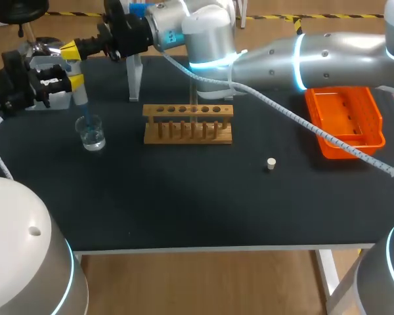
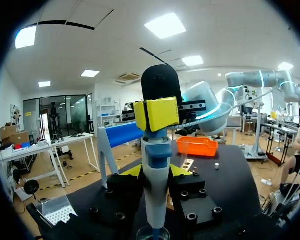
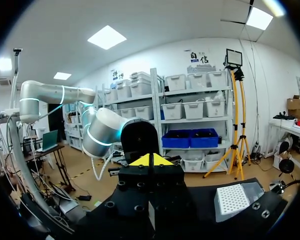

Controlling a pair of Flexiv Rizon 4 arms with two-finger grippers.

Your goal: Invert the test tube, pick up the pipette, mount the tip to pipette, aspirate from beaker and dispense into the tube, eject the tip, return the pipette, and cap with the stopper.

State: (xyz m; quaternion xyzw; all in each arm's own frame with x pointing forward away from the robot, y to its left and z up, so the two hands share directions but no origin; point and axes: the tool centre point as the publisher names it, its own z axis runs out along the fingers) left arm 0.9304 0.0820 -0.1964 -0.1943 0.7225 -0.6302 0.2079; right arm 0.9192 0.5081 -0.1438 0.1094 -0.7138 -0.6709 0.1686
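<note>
My left gripper point(image 1: 77, 80) is shut on the blue and white pipette point(image 1: 80, 95), which stands upright at the table's far left. The pipette's tip dips into the glass beaker point(image 1: 92, 134), which holds clear liquid. My right arm reaches across from the right. Its gripper point(image 1: 71, 49) is shut, with its yellow tips resting on top of the pipette. In the left wrist view the pipette point(image 2: 156, 190) stands between my fingers, under the right gripper point(image 2: 156, 114) and above the beaker point(image 2: 152, 233). A clear test tube point(image 2: 184, 148) stands in the wooden rack point(image 1: 188, 123). The small stopper point(image 1: 271, 163) lies on the mat.
An orange tray point(image 1: 345, 121) sits at the back right. The pipette stand point(image 1: 134, 72) rises behind the rack's left end. A tip box point(image 3: 233, 199) stands at the far left, beside my left gripper. My right arm's cable hangs across the table over the rack.
</note>
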